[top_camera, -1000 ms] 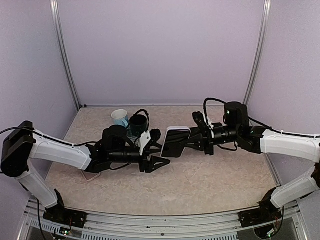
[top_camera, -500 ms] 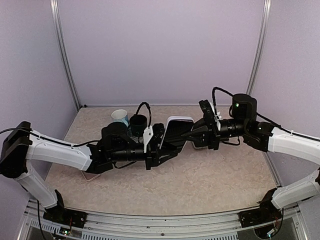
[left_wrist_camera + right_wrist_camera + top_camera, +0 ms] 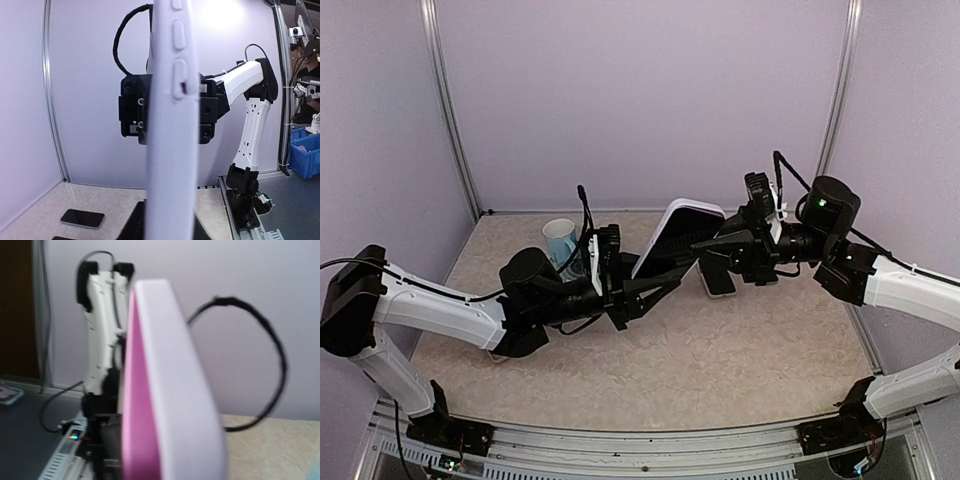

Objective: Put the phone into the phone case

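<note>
Phone case (image 3: 676, 234) aloft, left gripper (image 3: 654, 286) closing on one end and right gripper (image 3: 702, 250) pinching the other (phone (image 3: 717, 281) flat on the table (image 3: 740, 360) under the right one).

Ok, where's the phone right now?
The phone lies flat on the table, right of centre in the top view, just right of the lower end of the raised case.

Pale lavender walls (image 3: 640, 100) are filling the upper frame, metal posts (image 3: 450, 110) are running down both back corners, and a beige speckled tabletop (image 3: 720, 370) is spreading below, a rail (image 3: 640, 452) edging the bottom.
</note>
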Available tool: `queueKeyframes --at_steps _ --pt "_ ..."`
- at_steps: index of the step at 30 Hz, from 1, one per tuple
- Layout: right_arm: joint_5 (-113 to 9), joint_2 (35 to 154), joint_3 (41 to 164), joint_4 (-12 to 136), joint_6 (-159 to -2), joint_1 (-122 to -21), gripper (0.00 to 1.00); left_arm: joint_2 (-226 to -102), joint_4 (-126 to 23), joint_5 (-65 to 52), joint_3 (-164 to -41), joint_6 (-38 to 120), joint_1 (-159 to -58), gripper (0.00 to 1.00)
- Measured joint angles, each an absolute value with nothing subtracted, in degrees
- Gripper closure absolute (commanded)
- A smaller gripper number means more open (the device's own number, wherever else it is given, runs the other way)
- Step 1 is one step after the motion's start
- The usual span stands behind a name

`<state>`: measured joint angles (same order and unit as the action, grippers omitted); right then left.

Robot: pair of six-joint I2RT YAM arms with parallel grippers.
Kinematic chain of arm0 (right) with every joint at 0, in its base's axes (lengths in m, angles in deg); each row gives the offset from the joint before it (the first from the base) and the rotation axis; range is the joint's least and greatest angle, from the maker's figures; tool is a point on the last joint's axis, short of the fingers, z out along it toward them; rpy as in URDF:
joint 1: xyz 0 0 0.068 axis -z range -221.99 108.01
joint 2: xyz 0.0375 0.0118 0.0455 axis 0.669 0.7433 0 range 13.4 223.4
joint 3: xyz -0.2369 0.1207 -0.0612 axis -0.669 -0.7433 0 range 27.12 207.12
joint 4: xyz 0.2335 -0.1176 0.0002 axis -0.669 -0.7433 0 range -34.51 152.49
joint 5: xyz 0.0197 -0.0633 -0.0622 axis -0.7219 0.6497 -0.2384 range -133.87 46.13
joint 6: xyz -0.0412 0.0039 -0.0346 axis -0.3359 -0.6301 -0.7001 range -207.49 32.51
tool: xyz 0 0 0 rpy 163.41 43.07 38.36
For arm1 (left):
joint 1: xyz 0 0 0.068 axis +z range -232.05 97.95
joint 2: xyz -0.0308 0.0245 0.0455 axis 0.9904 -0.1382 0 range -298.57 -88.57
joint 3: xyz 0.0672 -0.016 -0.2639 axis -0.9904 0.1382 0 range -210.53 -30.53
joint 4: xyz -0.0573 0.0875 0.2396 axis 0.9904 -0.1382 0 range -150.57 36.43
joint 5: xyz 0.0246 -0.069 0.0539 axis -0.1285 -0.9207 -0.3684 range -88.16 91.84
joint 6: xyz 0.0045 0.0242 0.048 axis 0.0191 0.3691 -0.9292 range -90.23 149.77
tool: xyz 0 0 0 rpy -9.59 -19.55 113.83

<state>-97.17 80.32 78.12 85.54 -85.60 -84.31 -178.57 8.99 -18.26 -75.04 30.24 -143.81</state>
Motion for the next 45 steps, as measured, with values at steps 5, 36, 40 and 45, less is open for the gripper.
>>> queueKeyframes --at_steps 5,36,40,45 --pt "-98.1 79.0 78.1 86.7 -83.1 -84.4 1.00 -179.7 9.8 -19.2 -77.2 30.4 -143.7 1.00" --pt "-94.8 71.6 78.2 81.6 -88.0 -84.4 1.00 -179.4 6.0 -18.5 -77.3 27.0 -144.7 0.19" --pt "-94.3 70.7 78.6 74.5 -93.0 -84.4 1.00 -176.4 -0.6 -17.1 -77.6 24.9 -144.3 0.23" --pt "-94.1 71.2 81.2 66.1 -97.5 -84.4 1.00 -175.3 -4.5 -17.6 -79.5 23.6 -144.4 0.37"
